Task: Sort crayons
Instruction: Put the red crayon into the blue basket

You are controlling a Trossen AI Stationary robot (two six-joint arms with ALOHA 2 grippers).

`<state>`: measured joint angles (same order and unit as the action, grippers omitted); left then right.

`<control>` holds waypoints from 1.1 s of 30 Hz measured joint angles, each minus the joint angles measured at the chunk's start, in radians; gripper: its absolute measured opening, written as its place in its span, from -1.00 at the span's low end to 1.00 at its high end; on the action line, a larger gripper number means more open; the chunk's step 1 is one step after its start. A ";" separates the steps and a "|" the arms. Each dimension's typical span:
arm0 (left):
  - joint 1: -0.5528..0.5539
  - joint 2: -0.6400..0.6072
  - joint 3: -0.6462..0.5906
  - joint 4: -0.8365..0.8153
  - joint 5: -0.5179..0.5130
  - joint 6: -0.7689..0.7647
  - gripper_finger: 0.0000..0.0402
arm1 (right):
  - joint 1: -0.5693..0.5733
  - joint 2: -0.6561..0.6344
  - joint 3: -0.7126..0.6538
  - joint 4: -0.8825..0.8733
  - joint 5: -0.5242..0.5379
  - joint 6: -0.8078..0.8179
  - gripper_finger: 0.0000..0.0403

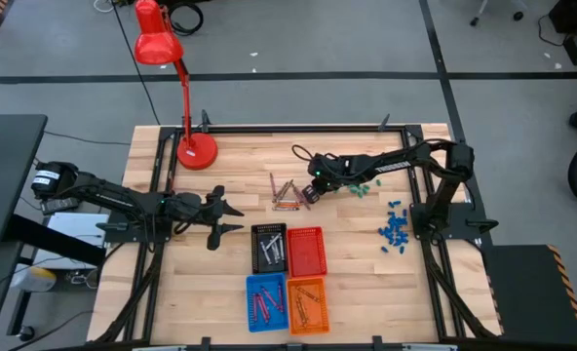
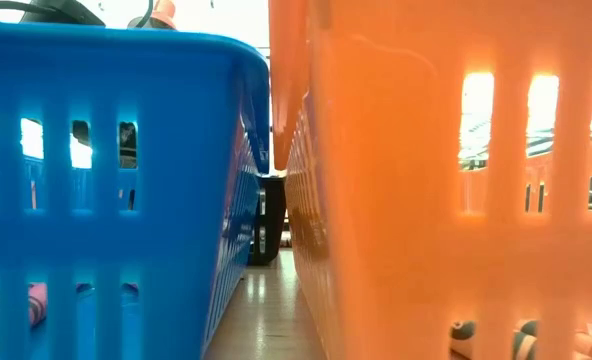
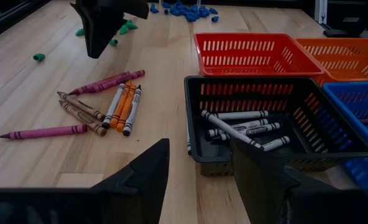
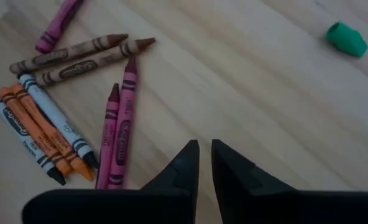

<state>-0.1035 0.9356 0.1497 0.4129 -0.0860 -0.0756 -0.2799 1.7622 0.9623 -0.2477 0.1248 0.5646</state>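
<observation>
- Hovering just beside the loose crayons [image 1: 287, 194] at their 3 o'clock, the right gripper [image 1: 309, 194] has fingers nearly closed, holding nothing.
- Left gripper [image 1: 222, 216] waits at 9 o'clock of the black basket [image 1: 269, 248], fingers partly open.

overhead, table-level, two wrist views

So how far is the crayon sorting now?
Partly done: white crayons lie in the black basket, others in the blue basket and orange basket. The right claw, almost closed and empty, hovers by the loose pile. That pile remains.
</observation>
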 joint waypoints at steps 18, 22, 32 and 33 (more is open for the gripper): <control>0.000 0.000 0.000 0.002 0.000 -0.002 -0.09 | 0.130 0.022 0.003 0.098 0.140 0.042 -0.32; 0.000 0.000 0.000 0.002 0.000 -0.008 -0.09 | 0.129 0.042 0.003 0.136 0.140 0.014 -0.29; 0.000 0.000 0.000 -0.006 0.000 -0.010 -0.09 | 0.131 0.129 0.017 0.185 0.155 0.001 -0.29; 0.000 0.000 0.000 -0.006 0.000 -0.010 -0.09 | 0.131 0.128 0.017 0.184 0.154 0.000 -0.29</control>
<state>-0.1033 0.9360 0.1501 0.4072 -0.0856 -0.0858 -0.1486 1.8899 0.9791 -0.0642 0.2791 0.5648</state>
